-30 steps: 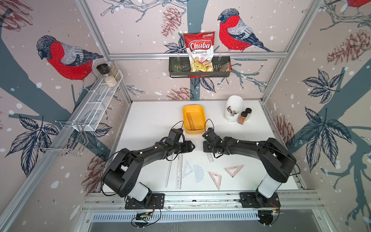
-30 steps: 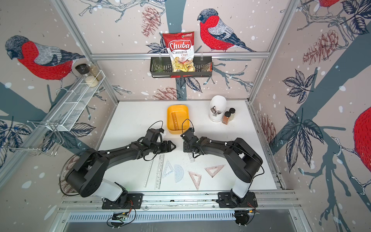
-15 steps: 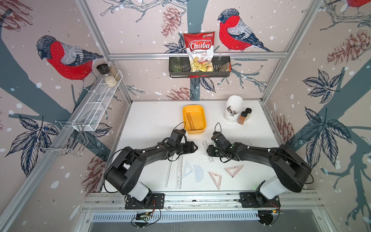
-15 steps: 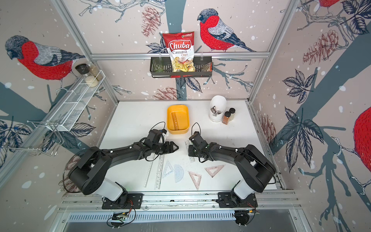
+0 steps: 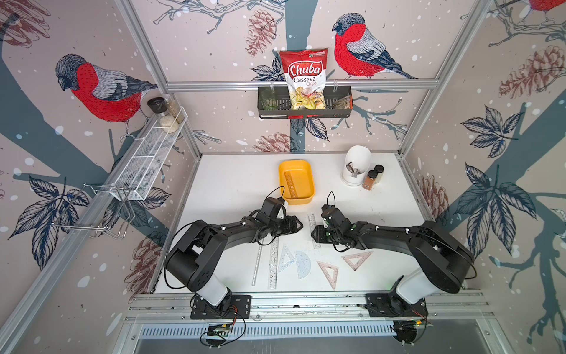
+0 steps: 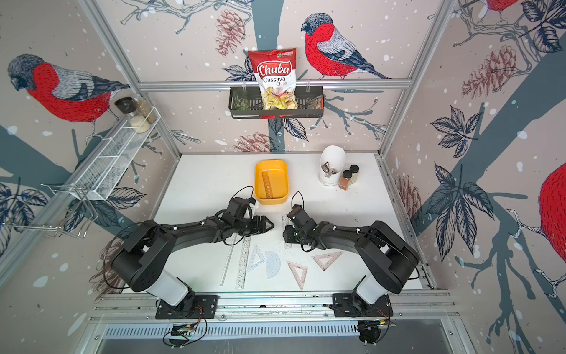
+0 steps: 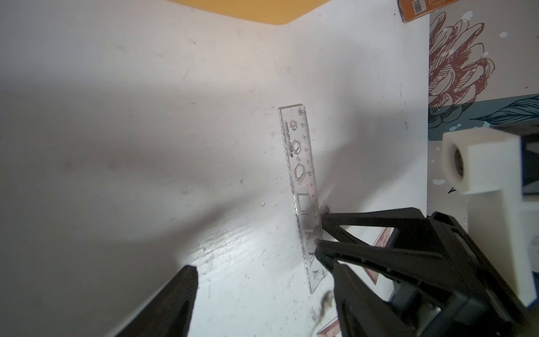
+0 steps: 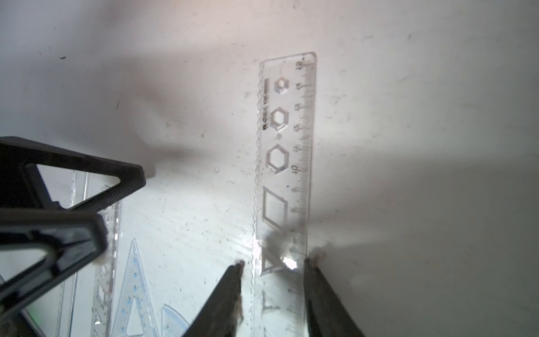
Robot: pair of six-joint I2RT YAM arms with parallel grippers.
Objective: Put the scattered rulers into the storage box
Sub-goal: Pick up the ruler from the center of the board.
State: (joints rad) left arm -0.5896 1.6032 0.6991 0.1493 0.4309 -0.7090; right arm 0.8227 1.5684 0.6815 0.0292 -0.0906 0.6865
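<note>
The storage box [image 5: 302, 173] [image 6: 277, 171] stands mid-table with one pinkish ruler [image 5: 291, 185] lying in it. In front of it a clear stencil ruler [image 5: 311, 220] [image 8: 287, 163] [image 7: 300, 163] lies flat. My right gripper [image 5: 315, 235] [image 8: 274, 262] is open low over its near end, its fingertips [image 8: 236, 267] straddling the ruler's width. My left gripper [image 5: 299, 226] [image 7: 262, 280] hangs open just left of that ruler, holding nothing. Several more rulers lie nearer the front: a long straight one [image 5: 258, 263], a stencil ruler [image 5: 273, 263], a blue triangle [image 5: 286, 257], a protractor [image 5: 303, 263] and two pink triangles [image 5: 329, 272] [image 5: 356, 259].
A tall white pot [image 5: 355, 167] and two spice jars [image 5: 370, 179] stand at the back right. A black wire basket [image 5: 343, 107] with a chips bag hangs on the back wall. A white wire shelf [image 5: 147, 159] runs along the left wall.
My right gripper has drawn back from beside the box toward the front and come down over the clear stencil ruler. My left gripper has shifted a little to the right.
</note>
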